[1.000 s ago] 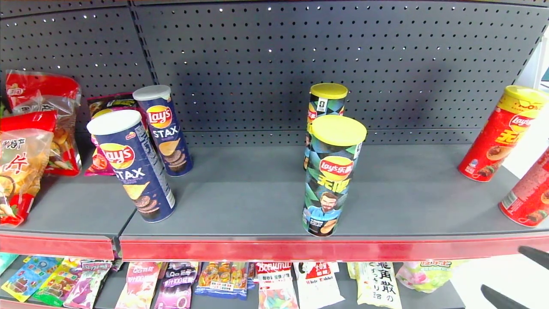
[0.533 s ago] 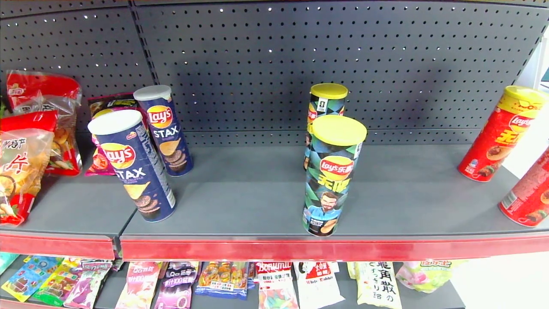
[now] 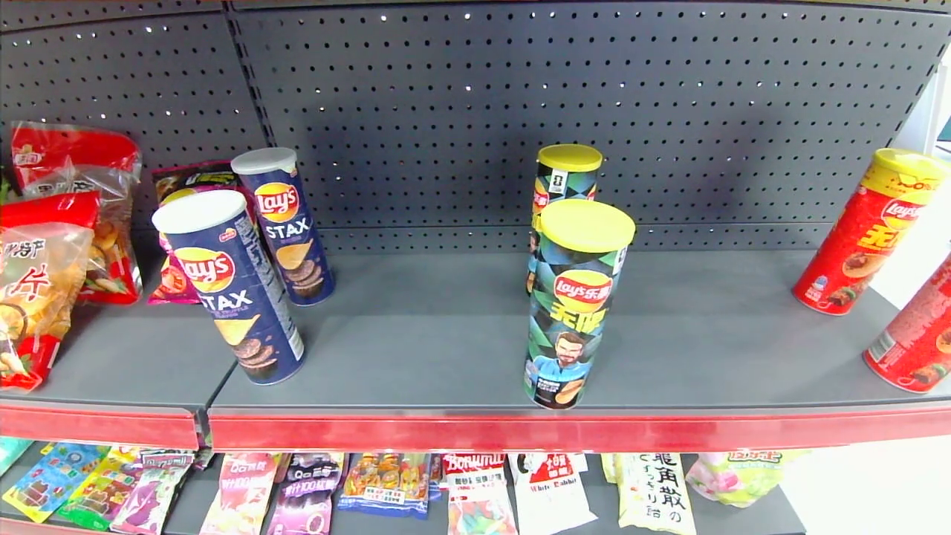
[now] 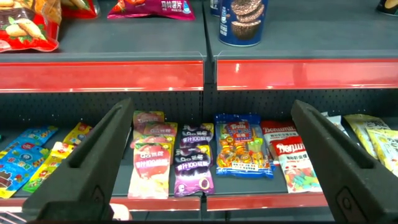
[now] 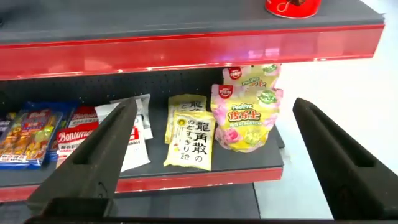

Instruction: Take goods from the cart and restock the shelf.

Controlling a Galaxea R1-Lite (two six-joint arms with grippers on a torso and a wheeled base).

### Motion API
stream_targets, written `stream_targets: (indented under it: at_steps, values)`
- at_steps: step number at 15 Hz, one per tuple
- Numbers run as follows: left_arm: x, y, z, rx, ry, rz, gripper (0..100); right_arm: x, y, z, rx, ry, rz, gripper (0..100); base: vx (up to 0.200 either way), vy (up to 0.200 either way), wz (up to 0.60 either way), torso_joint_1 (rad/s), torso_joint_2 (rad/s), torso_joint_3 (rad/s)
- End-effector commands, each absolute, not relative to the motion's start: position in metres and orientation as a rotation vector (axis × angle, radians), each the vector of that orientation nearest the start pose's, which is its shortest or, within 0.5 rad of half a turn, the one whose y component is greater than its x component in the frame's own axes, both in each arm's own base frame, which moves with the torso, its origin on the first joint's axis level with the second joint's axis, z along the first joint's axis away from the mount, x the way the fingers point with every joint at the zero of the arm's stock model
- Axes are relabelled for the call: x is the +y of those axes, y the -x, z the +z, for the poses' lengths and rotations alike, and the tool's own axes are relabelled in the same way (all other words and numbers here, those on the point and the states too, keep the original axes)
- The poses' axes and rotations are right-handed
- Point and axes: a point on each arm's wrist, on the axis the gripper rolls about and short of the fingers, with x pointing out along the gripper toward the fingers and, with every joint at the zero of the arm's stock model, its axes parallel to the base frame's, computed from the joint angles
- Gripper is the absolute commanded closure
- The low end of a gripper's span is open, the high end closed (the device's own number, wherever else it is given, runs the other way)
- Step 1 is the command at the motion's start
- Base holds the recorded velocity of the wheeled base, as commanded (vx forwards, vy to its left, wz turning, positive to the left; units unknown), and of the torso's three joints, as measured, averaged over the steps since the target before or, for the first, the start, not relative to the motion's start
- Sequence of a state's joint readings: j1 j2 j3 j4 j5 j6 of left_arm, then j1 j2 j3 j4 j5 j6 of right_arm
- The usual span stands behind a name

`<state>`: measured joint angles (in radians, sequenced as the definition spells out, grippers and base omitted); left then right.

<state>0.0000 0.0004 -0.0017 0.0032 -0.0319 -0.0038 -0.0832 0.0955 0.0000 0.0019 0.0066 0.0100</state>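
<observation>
The grey shelf (image 3: 446, 334) with a red front lip carries chip cans standing upright: two dark blue ones (image 3: 226, 286) at the left, two green ones with yellow lids (image 3: 576, 305) in the middle, and red ones (image 3: 869, 230) at the right. My left gripper (image 4: 211, 107) is open and holds nothing; it faces the lower shelf below the front blue can (image 4: 241, 22). My right gripper (image 5: 216, 102) is also open and holds nothing; it hangs in front of the lower shelf under a red can (image 5: 292, 6).
Snack bags (image 3: 44, 275) crowd the shelf's left end. Flat candy packets (image 3: 386, 483) lie in a row on the lower shelf (image 4: 249, 202). Bare shelf lies between the blue and green cans and between the green and red ones. White floor (image 5: 336, 168) shows past the right end.
Two dark fingertips at the lower right corner of the head view one second ago have dropped out of that view. The cans have not moved.
</observation>
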Motion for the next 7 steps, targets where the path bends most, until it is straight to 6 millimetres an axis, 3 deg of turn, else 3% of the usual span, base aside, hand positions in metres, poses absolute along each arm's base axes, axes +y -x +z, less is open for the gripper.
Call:
stream_targets:
  at_steps: [1, 7]
  values:
    - [-0.0007, 0.0229, 0.0756, 0.002, 0.005, -0.032, 0, 0.0013, 0.0153, 0.077, 0.101, -0.012, -0.066, 0, 0.0, 0.0, 0.0, 0.0, 0.0, 0.0]
    - [-0.0007, 0.0229, 0.0756, 0.002, 0.003, -0.031, 0, 0.0009, 0.0164, 0.0768, 0.087, -0.015, -0.042, 0, 0.0, 0.0, 0.0, 0.0, 0.0, 0.0]
